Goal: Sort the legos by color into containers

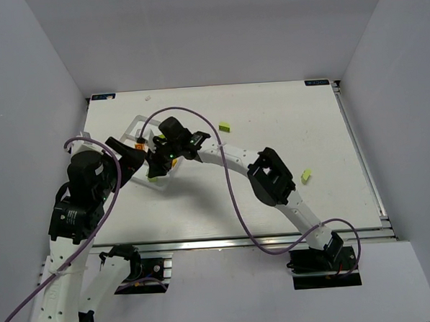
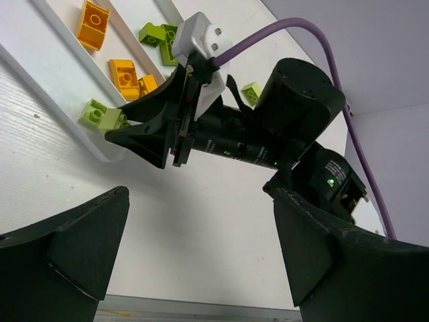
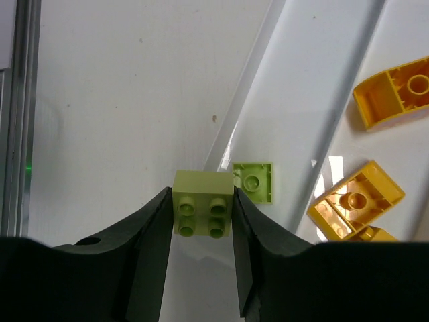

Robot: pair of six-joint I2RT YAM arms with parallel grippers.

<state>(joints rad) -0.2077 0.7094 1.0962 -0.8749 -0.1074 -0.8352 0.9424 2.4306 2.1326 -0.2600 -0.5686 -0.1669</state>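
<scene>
My right gripper (image 3: 202, 200) is shut on a lime green lego (image 3: 202, 209), studs toward the camera, held just above the near rim of the clear tray (image 3: 249, 111). In the top view this gripper (image 1: 157, 164) reaches left over the tray's (image 1: 136, 122) front edge. An upturned lime lego (image 3: 254, 181) lies just inside the rim, with orange legos (image 3: 355, 201) further in. The left wrist view shows orange legos (image 2: 92, 24) and green legos (image 2: 155, 35) in the tray (image 2: 64, 84). My left gripper (image 2: 201, 255) is open and empty over bare table, close beside the right gripper.
Two loose green legos lie on the table, one behind the right arm (image 1: 225, 126) and one at the right (image 1: 306, 175). The right arm's purple cable (image 2: 315, 40) arcs over the middle. White walls surround the table.
</scene>
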